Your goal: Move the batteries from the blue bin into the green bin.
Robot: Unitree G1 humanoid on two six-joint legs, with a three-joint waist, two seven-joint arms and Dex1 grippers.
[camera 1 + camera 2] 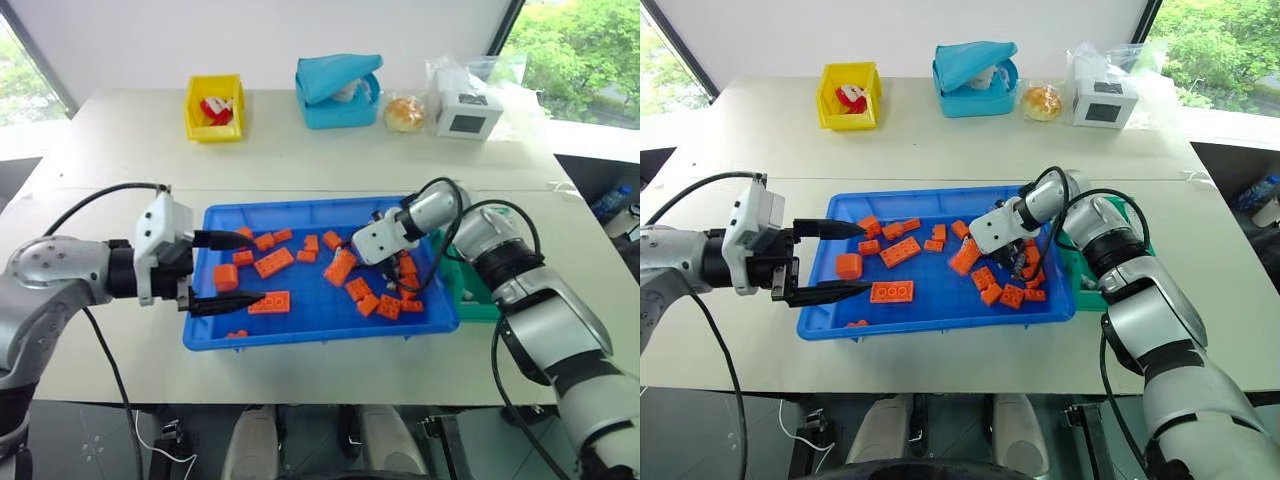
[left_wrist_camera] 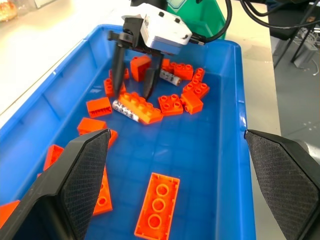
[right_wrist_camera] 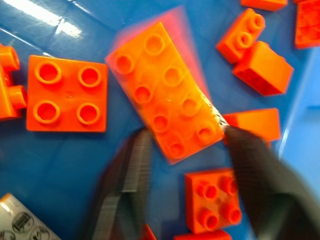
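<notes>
Right pincer [image 2: 134, 90] half-open, gripping nothing, straddling a long orange plastic brick [image 2: 142, 106]. Small silver-grey cylindrical battery [image 2: 125, 110] at brick's 10 o'clock inside shallow bright-blue plastic tray [image 2: 215, 165], long axis parallel. Left pincer [image 1: 232, 270] wide open, empty, farther.

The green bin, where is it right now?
In the left eye view the green bin sits on the table at the robot's right, tight against the blue bin's right side, partly hidden behind the right arm.
</notes>
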